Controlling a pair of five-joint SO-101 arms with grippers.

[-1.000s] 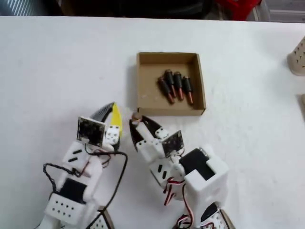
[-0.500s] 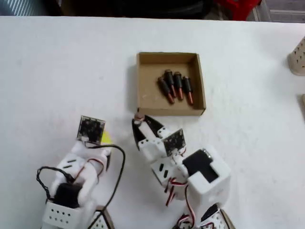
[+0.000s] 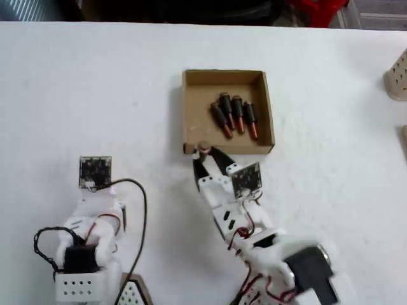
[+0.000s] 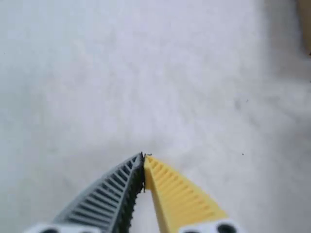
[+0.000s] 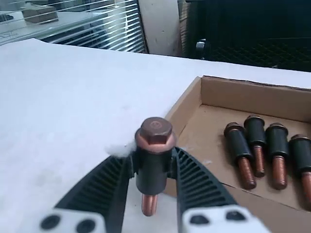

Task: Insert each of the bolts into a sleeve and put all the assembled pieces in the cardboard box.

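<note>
Bolt-in-sleeve piece (image 5: pixel 152 145) is clamped upright in the right gripper (image 5: pixel 153 167), head up, at the 7 o'clock corner of the cardboard box (image 3: pixel 186 108), right by the near wall. I'd raise it clear of that wall, then release over the bare floor at 9 o'clock of the four finished pieces (image 3: pixel 234 115). Left gripper (image 4: pixel 144 162) is closed on nothing, at 8 o'clock of the box over the table (image 3: pixel 76 82).

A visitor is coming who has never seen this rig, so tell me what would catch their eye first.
The right gripper clamps an upright sleeved bolt at the near wall of the cardboard box. Four more assembled pieces lie side by side inside it. The left gripper, grey and yellow, is shut over the white table.
</note>
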